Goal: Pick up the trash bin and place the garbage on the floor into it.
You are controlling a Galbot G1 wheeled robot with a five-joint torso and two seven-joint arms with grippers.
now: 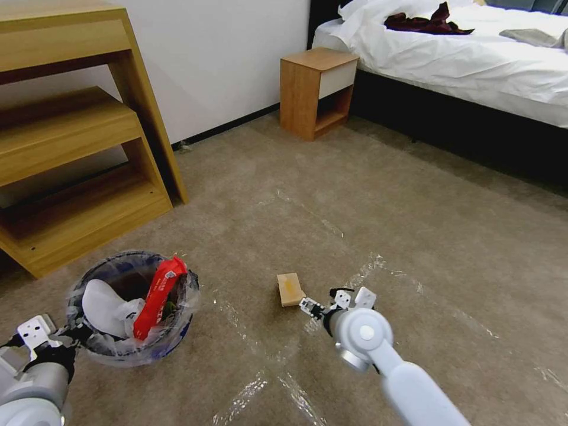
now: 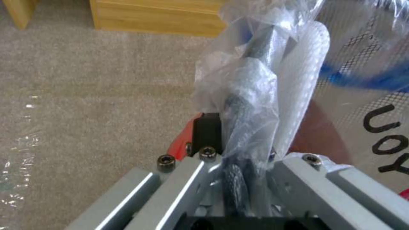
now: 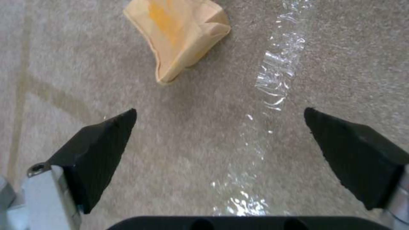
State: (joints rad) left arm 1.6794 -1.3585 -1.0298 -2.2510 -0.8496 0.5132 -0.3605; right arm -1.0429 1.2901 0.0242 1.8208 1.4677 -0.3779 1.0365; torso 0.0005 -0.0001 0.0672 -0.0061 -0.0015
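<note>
Nearest the robot, the left gripper [image 1: 70, 337] sat at the lower left of the head view, clamped tight on the rim of the small round blue-banded trash bin [image 1: 175, 338] lined with crinkled clear plastic. In the left wrist view its fingers [image 2: 207, 134] pinched the bin's rim and bunched liner between them. Inside the bin stood a white slipper [image 1: 105, 307] and, leaning on the far rim, a long red wrapper [image 1: 158, 294]. The bin was over the beige short-pile carpet floor [image 1: 414, 213], though the pictures did not settle whether it rested there or hung just above.

To the right, the right gripper [image 1: 309, 306] reached forward low over the floor, its two black fingers [image 3: 96, 150] spread wide with nothing between them. Just beyond its tips lay a small tan cardboard box [image 1: 290, 289], dented on one side, untouched and apart from the gripper. A shiny strip of clear tape [image 3: 279, 64] ran along the carpet just beside the box.

Farther off on the left stood a light wooden shelf unit [image 1: 77, 148]. Against the white wall was a small wooden nightstand [image 1: 316, 89], and past it a bed with white sheets [image 1: 473, 59] carrying a dark red cloth [image 1: 426, 22]
</note>
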